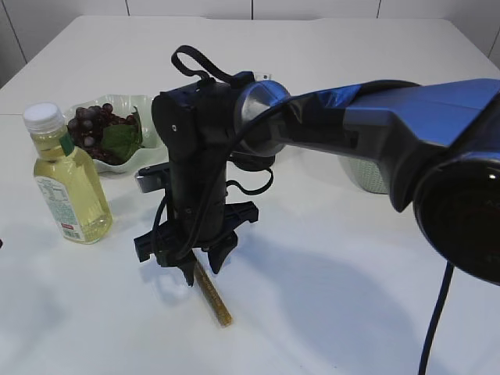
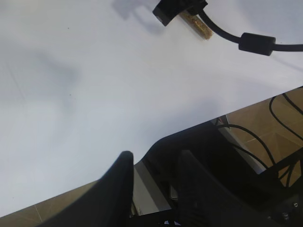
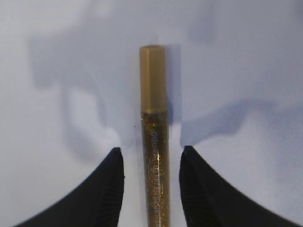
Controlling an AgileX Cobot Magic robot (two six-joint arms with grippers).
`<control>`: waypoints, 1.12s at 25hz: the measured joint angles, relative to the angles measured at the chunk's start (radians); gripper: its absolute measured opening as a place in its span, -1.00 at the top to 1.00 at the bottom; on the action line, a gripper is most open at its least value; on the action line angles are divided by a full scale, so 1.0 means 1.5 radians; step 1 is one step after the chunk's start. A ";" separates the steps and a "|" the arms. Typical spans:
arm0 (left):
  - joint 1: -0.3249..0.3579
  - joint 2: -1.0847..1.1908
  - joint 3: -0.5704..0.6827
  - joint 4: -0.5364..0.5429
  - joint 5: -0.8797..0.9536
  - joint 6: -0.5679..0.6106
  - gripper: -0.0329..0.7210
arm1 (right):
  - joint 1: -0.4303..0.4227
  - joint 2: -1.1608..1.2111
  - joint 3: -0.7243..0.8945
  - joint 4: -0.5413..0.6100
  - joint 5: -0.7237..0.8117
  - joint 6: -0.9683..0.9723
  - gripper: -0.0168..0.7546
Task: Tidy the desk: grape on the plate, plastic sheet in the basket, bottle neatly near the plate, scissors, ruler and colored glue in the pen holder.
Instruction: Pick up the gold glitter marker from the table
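You have one glue pen (image 3: 154, 142) between the right hand's fingers, one bottle (image 1: 66, 176), one plate (image 1: 117, 160) with one bunch of grapes (image 1: 90, 125), and one basket (image 1: 363, 173) behind that hand's arm.

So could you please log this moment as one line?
right gripper: open, straddling glitter glue pen lying on table | left gripper: open, empty | grapes: on plate

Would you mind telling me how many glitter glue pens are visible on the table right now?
1. The gold glitter glue pen lies flat on the white table, directly between the fingers of the right hand. The arm blocks part of the table, so others may be hidden.
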 joint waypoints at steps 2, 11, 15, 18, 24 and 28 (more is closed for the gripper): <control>0.000 0.000 0.000 0.000 0.000 0.000 0.29 | 0.000 0.000 0.000 0.000 -0.001 0.002 0.12; 0.000 0.000 0.000 0.000 0.000 0.000 0.29 | -0.002 0.005 0.000 -0.003 -0.001 0.002 0.12; 0.000 0.000 0.000 0.000 0.000 0.000 0.29 | -0.002 0.005 0.000 -0.003 -0.001 0.002 0.12; 0.000 0.000 0.000 0.000 0.000 0.000 0.29 | -0.002 0.005 0.000 0.005 -0.001 0.002 0.12; 0.000 -0.002 0.000 0.000 0.000 0.000 0.29 | -0.002 0.006 0.000 0.005 -0.001 0.002 0.12; 0.000 -0.002 0.000 0.000 0.000 0.000 0.28 | -0.002 0.014 0.000 0.002 -0.001 0.002 0.13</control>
